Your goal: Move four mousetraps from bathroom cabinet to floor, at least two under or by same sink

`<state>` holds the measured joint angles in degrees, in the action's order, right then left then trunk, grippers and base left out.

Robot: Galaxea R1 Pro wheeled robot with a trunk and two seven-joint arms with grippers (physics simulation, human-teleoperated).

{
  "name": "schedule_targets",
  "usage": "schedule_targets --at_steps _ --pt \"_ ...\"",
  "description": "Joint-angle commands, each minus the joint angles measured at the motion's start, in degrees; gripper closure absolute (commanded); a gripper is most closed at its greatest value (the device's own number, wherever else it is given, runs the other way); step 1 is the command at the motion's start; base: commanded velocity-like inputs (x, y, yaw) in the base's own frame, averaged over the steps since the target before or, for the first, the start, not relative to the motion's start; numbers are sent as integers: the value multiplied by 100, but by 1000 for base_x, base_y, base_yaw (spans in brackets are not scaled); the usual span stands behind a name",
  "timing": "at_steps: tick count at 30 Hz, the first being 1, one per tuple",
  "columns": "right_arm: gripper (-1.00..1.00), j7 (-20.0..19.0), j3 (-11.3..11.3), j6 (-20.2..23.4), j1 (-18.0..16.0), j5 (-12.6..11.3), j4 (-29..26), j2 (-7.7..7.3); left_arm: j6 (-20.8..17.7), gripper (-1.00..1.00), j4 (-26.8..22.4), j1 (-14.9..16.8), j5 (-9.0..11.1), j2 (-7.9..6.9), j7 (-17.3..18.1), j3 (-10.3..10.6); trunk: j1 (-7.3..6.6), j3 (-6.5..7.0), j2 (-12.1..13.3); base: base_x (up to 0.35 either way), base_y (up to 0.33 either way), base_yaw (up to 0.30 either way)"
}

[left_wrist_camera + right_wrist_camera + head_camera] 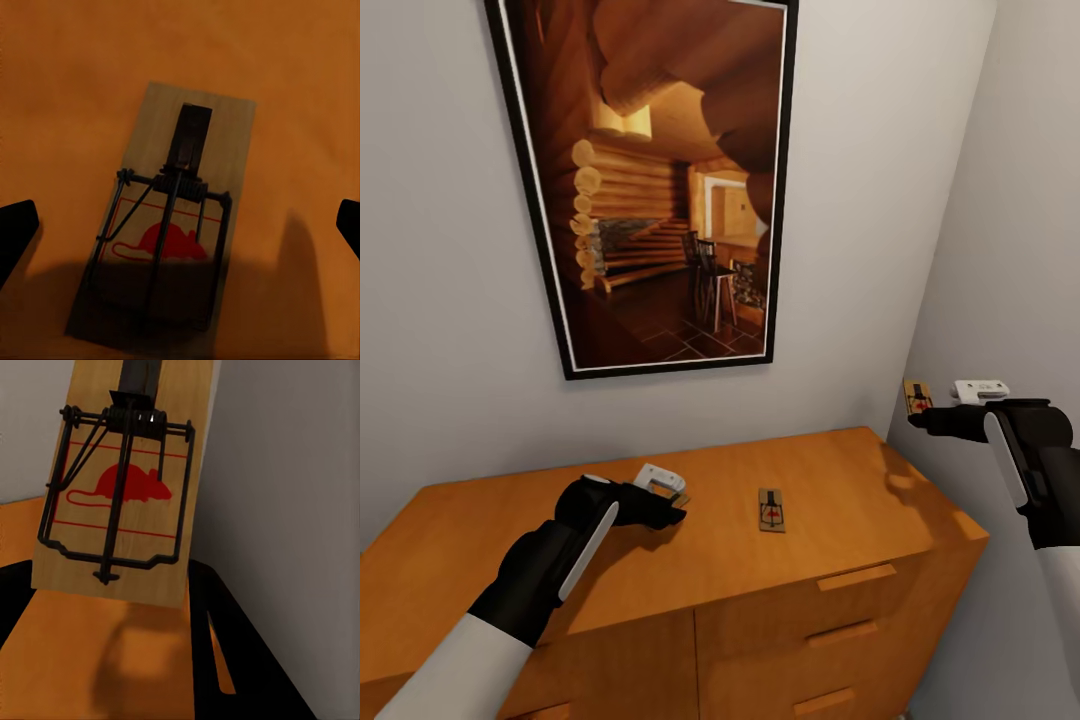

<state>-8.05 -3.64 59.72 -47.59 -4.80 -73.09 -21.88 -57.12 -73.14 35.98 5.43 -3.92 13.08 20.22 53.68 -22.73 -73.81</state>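
Your left gripper (678, 503) hangs low over the cabinet (830, 470) top, fingers spread wide on either side of a mousetrap (169, 217) lying flat beneath it; come down crooked and you could shove the trap along the wood instead of catching it. A second mousetrap (771, 510) lies just beside it. Farther off, your right gripper (920, 415) is clamped on a third mousetrap (916, 397) held up near the side wall (1000, 250), where a careless swing could knock it loose.
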Motion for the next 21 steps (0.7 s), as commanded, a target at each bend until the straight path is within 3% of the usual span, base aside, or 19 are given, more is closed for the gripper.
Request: schedule_targets --at_steps 1,21 --pt "100 23 -5 28 -5 -65 -3 0 -40 -100 -6 6 54 -5 -32 9 0 -7 -5 -25 15 0" --pt "100 23 -5 28 -5 -49 98 0 -54 -100 -4 6 55 -3 -33 7 0 -7 -5 -4 2 0"
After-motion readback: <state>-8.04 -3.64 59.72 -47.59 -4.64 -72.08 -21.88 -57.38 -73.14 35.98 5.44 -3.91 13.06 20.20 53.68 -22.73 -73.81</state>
